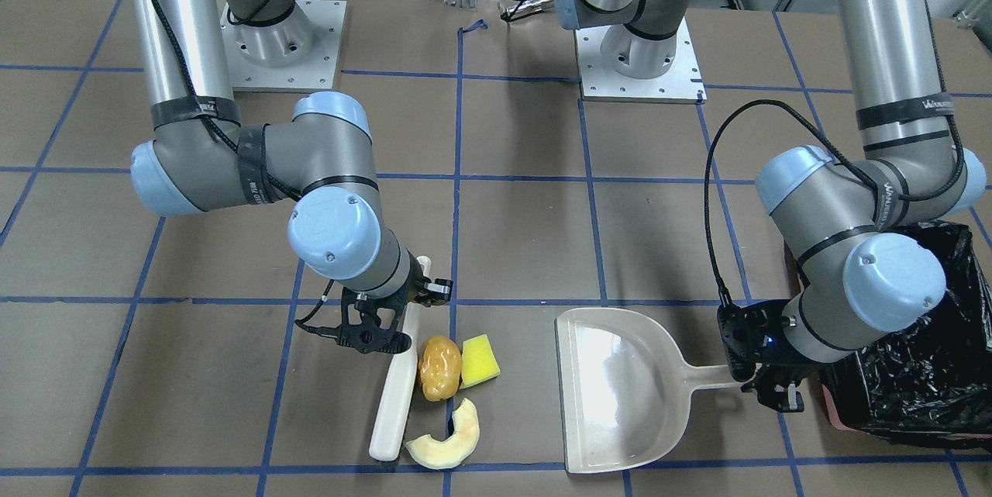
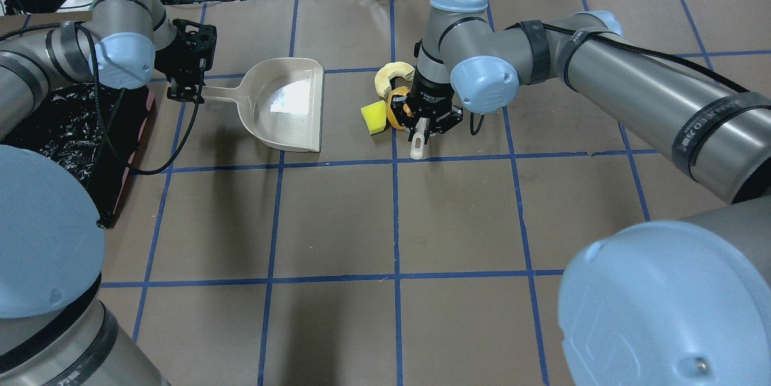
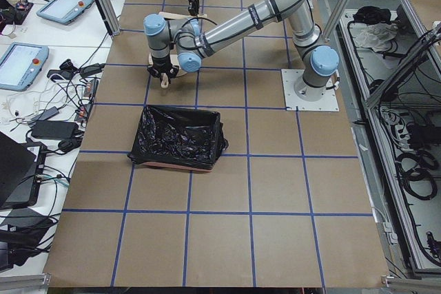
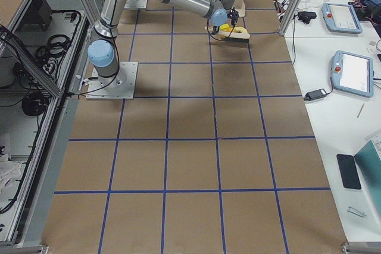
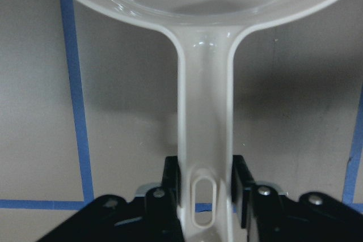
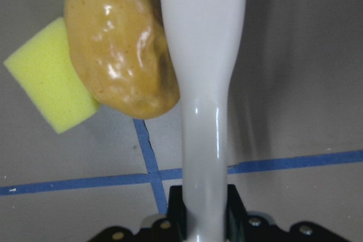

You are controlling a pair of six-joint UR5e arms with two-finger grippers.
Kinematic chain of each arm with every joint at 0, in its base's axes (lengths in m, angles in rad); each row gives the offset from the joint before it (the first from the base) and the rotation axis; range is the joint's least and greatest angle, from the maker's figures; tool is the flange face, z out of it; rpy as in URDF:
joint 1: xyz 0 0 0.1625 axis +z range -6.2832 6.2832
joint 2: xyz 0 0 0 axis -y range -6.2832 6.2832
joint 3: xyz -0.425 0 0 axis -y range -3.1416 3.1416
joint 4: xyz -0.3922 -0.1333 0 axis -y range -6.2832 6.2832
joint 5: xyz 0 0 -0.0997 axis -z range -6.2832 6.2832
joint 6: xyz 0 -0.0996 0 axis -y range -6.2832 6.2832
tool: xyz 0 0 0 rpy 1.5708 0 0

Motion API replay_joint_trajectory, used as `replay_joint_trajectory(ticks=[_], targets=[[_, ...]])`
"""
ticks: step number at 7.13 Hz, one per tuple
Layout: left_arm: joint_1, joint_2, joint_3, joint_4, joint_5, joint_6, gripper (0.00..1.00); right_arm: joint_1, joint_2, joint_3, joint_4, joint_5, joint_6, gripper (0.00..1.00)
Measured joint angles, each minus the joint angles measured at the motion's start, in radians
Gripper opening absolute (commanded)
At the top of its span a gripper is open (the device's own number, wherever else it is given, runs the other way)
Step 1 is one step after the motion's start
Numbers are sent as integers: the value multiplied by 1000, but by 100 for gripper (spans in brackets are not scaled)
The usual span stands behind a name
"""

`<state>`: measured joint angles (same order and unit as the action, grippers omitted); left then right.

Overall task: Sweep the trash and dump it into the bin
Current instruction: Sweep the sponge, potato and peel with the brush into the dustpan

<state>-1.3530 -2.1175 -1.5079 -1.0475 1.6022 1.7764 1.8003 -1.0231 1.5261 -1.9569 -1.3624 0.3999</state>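
Currently the white brush (image 1: 394,404) is clamped by its handle in the right gripper (image 1: 377,329) and laid flat against the potato (image 1: 439,367). The yellow block (image 1: 480,361) and melon slice (image 1: 453,439) are grouped just beside it, toward the table's far edge. The dustpan (image 1: 620,412) is held by its handle in the left gripper (image 1: 763,382), with the bin (image 1: 922,373) behind it. The brush should be kept low and pushed squarely toward the pan mouth, so that no piece is rolled around its tip.
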Motion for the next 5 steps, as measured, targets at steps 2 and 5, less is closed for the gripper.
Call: replay_joint_trajectory(ticks=[2,5], targets=[[0,2,0,0,-2,0,0,43,34,-53,0,16,70,0],[0,3,1,0,-3,0,0,99,83,-128,-3,43,157,0]])
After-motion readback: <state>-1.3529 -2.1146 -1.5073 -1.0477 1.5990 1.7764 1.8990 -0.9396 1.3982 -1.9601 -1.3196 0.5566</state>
